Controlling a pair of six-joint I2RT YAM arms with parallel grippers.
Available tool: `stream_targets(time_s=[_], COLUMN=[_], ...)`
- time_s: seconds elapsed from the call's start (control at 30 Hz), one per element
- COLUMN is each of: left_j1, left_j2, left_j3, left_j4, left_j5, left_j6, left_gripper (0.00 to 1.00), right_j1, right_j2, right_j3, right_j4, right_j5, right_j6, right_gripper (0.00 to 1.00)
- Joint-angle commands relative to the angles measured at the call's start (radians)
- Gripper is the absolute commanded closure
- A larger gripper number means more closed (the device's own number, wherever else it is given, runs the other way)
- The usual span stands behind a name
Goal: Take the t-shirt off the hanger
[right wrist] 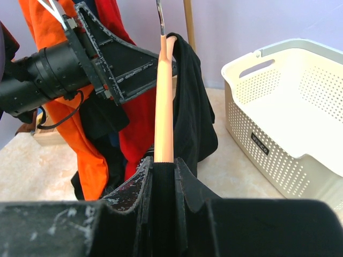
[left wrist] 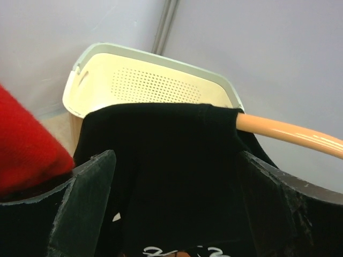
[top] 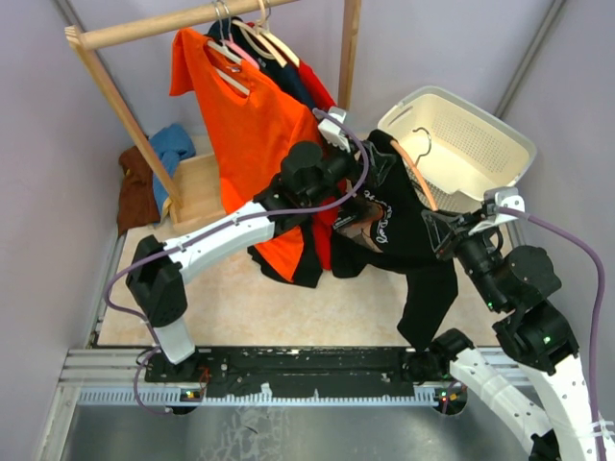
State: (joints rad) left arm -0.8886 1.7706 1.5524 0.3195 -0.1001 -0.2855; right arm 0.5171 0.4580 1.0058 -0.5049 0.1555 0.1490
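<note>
– Two grips to log. Right gripper (right wrist: pixel 162 163), bottom centre of its wrist view, is clamped tight on the end of the peach hanger (right wrist: pixel 163 91), with black t-shirt (right wrist: pixel 194 101) cloth pinched in alongside. Shirt is draped over that hanger, centre-right of the top view, hook (right wrist: pixel 159 13) hanging on nothing.
– Left one?
– Left gripper (left wrist: pixel 176 160) is spread wide with the shirt's shoulder between its fingers. Nothing pinched, as far as I can tell.
– Risks?
– My guess: the cloth trapped in my right jaws stops the shirt sliding off that end. If left bites too deep it takes the hanger arm too, and both move together. The hanger could twist in the right grip under a pull, or the collar could catch the hook.
– Surroundings?
– Red garment (left wrist: pixel 27 150) just beside the left finger, lower left of that view. Orange shirt (top: pixel 250 125) hangs right behind my left arm and could snag. Further back: white basket (top: pixel 504 144) upper right, wooden rail (top: pixel 163 27) along the top with more hangers, blue cloth (top: pixel 175 144) and brown cloth (top: pixel 135 197) far left.
</note>
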Motion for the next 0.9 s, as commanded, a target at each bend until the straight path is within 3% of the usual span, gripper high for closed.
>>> stream_targets(time_s=[0.0,0.87], left_j1=[0.016,0.017], left_j2=[-0.042,-0.027], left_j3=[-0.06,-0.026], left_j4=[0.11,0.098], left_j5=[0.074,0.032], left_j6=[-0.042,-0.04], left_gripper=[0.0,0.02], right_j1=[0.011,0.011], right_j2=[-0.023,-0.03], right_j3=[0.009,0.002], right_j4=[0.093,0.097], right_j5=[-0.002,-0.022], right_j6=[-0.022,-0.011], right_gripper=[1.0,1.0])
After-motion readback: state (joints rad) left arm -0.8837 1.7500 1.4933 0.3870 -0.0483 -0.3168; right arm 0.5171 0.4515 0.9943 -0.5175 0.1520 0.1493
